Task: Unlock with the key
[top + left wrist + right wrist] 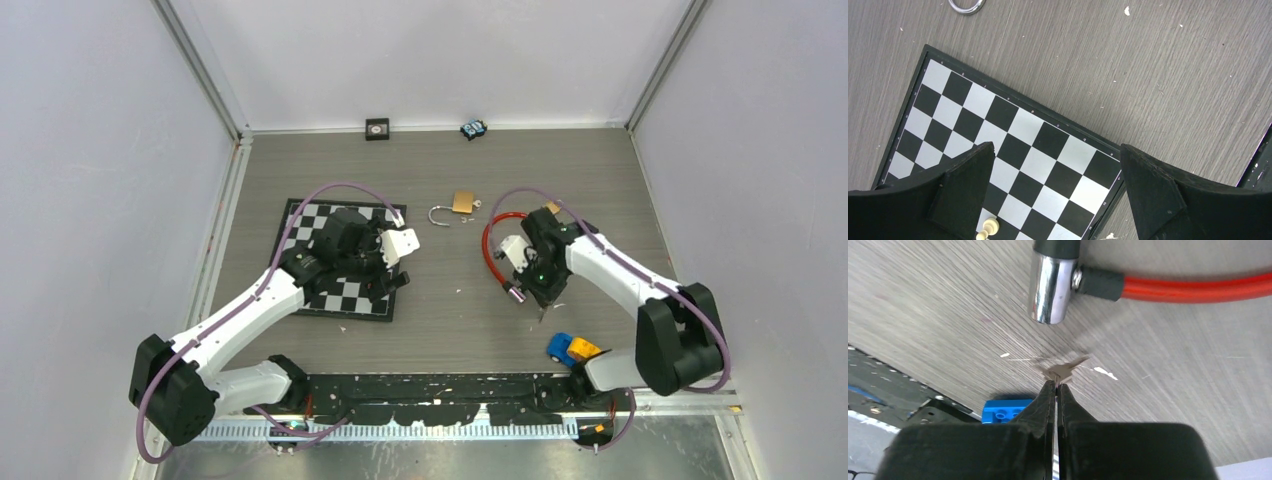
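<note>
A small silver key (1064,371) sticks out from the tips of my right gripper (1057,385), which is shut on it just above the wooden table. Just beyond the key lies the chrome end (1050,290) of a red cable lock (490,250). A brass padlock (462,203) with its shackle swung out lies farther back, at the table's middle. My right gripper (543,303) hangs between the cable lock and the near edge. My left gripper (1055,150) is open and holds nothing, above the corner of a chessboard (345,262).
A white pawn (988,229) stands on the chessboard by my left finger. A blue and yellow toy car (570,349) sits near the right arm's base, its blue part (1003,411) close in front of the right fingers. A black box (377,128) and a small blue object (473,129) lie at the back wall.
</note>
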